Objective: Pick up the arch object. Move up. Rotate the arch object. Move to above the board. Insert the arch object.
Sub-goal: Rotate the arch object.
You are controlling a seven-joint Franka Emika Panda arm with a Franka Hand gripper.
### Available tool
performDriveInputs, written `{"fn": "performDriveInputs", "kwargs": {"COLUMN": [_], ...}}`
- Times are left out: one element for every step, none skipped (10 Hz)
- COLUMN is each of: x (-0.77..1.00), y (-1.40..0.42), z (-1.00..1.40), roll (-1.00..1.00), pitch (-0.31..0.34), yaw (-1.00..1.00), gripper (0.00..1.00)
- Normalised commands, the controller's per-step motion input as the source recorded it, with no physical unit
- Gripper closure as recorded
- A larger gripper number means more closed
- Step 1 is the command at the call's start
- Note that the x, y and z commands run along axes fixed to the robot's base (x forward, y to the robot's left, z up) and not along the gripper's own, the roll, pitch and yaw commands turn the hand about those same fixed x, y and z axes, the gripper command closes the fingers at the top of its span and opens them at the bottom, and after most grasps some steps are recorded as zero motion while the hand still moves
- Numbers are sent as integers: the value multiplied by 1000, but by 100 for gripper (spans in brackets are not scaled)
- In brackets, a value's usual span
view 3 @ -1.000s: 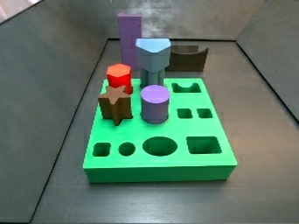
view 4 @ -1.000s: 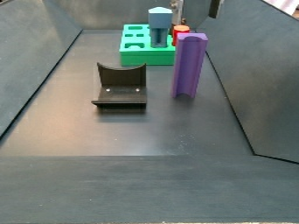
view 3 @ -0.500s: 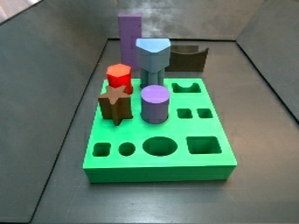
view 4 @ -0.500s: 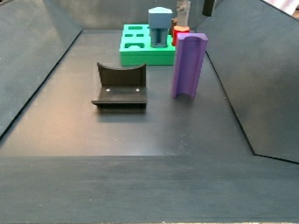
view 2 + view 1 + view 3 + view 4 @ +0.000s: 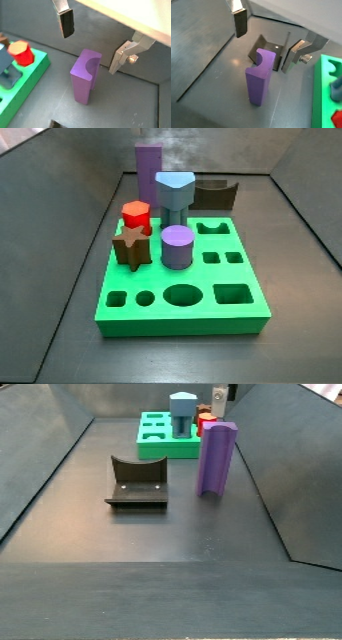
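The arch object [image 5: 215, 459] is a tall lilac-purple slab standing upright on the dark floor, near the dark notched block and the board. It shows behind the board in a side view [image 5: 148, 173] and in both wrist views [image 5: 259, 82] [image 5: 83, 80], with a curved notch in its top end. The board [image 5: 181, 325] is a thick green slab with shaped holes, also seen in the side view [image 5: 163, 446]. My gripper [image 5: 268, 37] [image 5: 93, 40] is open and empty, high above the arch object. Only its tips [image 5: 222, 394] show at a side view's top edge.
A dark brown notched block [image 5: 136, 481] [image 5: 217, 195] lies on the floor beside the arch object. On the board stand a grey-blue piece [image 5: 174, 193], a red hexagon [image 5: 135, 215], a brown star [image 5: 130, 246] and a short purple cylinder [image 5: 178, 245]. Grey walls enclose the floor.
At the top edge of a side view my gripper's fingers have shifted and look closer together, as if the hand turned. No piece has moved.
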Motion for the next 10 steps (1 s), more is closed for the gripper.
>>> {"fn": "performDriveInputs", "kwargs": {"x": [9,9,9,9,9,9,9,9,9,9], "y": [2,2,2,2,2,2,2,2,1,1], "z": [3,2,3,3,3,3,3,3,3,3], "roll": [-1,-1,-1,-1,-2,-2,-2,-2,-2,-2], "pitch": [12,12,12,13,13,14,14,15,16,17], "yaw": [1000,1000,1000,1000,1000,1000,1000,1000,1000,1000], "gripper": [0,0,0,0,0,0,0,0,0,0]}}
